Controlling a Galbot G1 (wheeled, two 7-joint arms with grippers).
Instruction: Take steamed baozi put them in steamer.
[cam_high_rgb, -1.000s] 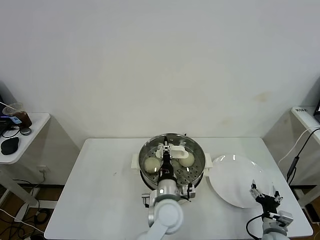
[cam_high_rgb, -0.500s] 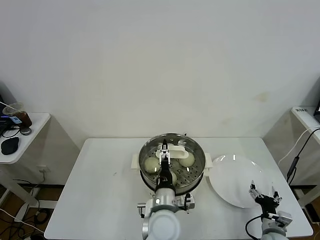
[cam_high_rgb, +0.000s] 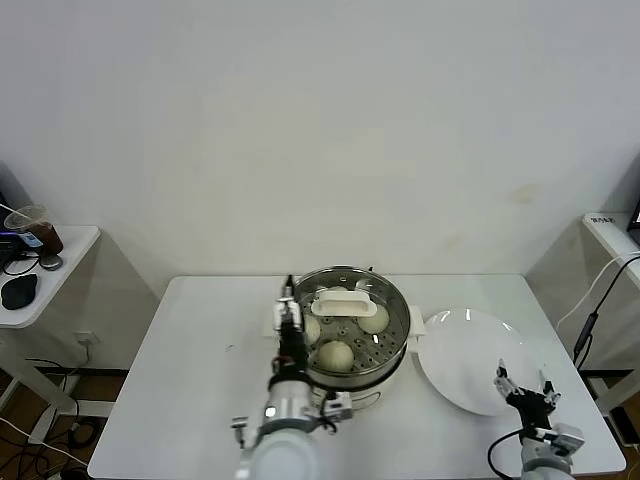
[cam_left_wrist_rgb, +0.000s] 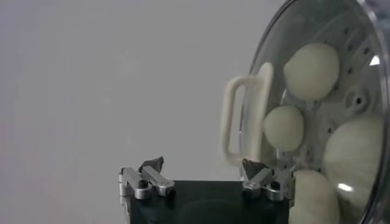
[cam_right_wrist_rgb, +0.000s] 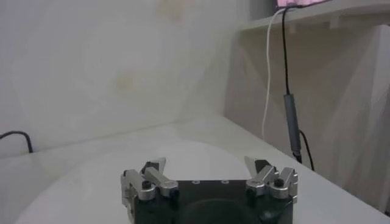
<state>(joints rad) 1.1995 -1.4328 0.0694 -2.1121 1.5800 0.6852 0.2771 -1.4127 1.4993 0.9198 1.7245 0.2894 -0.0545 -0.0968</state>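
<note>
**Cream buns all in the pot, left arm pulling clear**

Cream-white steamed baozi (cam_high_rgb: 335, 355) sit on the perforated tray inside the steamer (cam_high_rgb: 345, 332); the left wrist view shows four of them. A second ago the left gripper (cam_high_rgb: 290, 315) hung over the tray's middle; now it stands at the pot's left rim, jaws spread and empty. The white plate (cam_high_rgb: 480, 362) beside the steamer holds nothing, so loading looks finished. The right gripper (cam_high_rgb: 522, 386) waits, jaws spread, near the plate's front edge.
</note>
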